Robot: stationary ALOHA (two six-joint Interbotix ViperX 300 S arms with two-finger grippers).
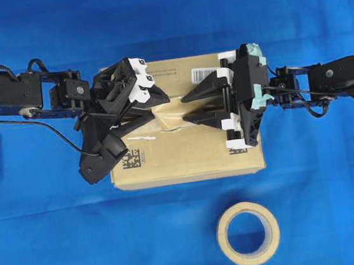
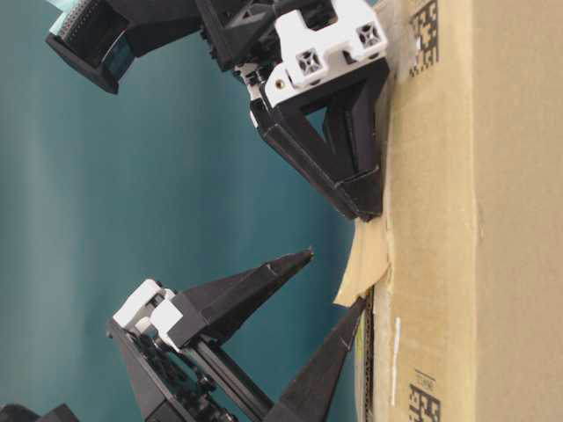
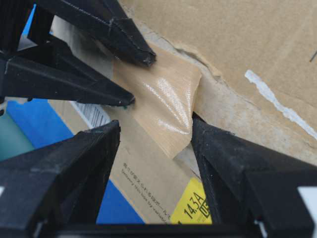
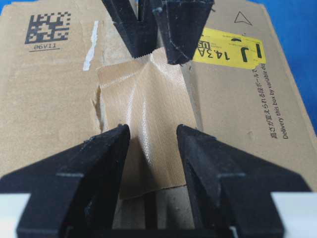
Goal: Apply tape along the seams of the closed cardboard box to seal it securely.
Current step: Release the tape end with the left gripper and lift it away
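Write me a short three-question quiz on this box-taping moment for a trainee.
1. True or false: the tape roll sits on top of the cardboard box.
2. Choose one. The tape is: (A) flat and smooth all over; (B) on the box top, with one end lifted off it; (C) not on the box at all.
3. What colour is the sticker on the box top?

Key
1. False: the roll lies on the blue cloth beside the box.
2. B.
3. Yellow.
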